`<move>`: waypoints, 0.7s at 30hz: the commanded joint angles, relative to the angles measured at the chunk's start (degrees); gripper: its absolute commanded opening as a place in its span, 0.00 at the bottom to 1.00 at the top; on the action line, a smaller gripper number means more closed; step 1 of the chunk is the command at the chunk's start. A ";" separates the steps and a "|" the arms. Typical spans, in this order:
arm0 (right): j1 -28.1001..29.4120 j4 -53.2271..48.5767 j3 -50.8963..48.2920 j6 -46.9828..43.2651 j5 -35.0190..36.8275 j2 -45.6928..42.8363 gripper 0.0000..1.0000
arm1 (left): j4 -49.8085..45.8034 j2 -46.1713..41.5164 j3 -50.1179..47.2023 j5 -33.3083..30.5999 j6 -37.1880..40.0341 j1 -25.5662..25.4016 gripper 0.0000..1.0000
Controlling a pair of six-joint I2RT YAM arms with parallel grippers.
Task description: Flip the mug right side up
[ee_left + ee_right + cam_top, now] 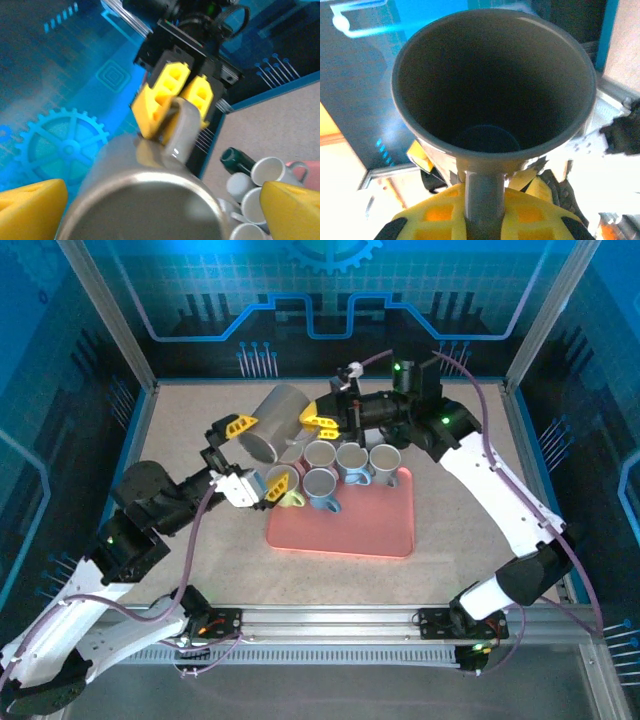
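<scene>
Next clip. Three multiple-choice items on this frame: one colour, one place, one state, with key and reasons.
1. The mat is: A green; B pink; C white.
2. The grey mug is: A standing on the mat; B held in the air; C inside a box.
3. The left pincer is: A open; B shut on the base; C shut on the rim.
Key: B, its bare part is pink; B, the right pincer grips its handle aloft; A, its fingers stand apart beside the mug.

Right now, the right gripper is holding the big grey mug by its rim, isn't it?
No. The right gripper holds the grey mug by its handle, not its rim. The right wrist view shows the handle pinched between its yellow fingers.
</scene>
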 commanded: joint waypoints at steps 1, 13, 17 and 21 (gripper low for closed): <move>-1.97 -13.52 4.42 -22.46 6.53 -6.70 0.00 | 0.92 -2.98 -3.18 -2.15 -17.29 -0.43 0.99; 9.05 -17.23 -21.98 -87.52 55.38 -33.77 0.00 | -22.76 -0.18 5.35 -14.08 -53.89 -0.35 0.99; 18.67 -3.41 -40.21 -96.04 69.63 -41.96 0.00 | -25.41 1.04 6.18 -22.99 -66.20 -0.19 0.99; 19.85 7.64 -53.17 -92.97 75.19 -45.15 0.00 | -25.63 2.61 7.08 -19.06 -70.25 -0.18 0.99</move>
